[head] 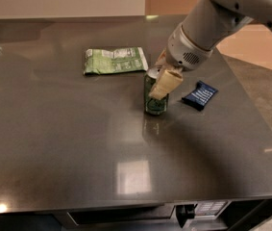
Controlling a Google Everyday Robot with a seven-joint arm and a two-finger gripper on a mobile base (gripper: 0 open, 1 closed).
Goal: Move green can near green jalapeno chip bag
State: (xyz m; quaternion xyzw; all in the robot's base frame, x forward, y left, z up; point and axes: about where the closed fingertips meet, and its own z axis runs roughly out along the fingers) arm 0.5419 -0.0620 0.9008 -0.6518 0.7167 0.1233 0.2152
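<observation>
Fingers (166,84) clamp one green can (155,106), near one green jalapeno chip bag (115,60).

End effector (157,81) at the green can (152,105), apparently clasping it; counter (126,88) between can and green jalapeno chip bag (115,60) lies open, blue packet (200,95) obstructing the opposite side.
</observation>
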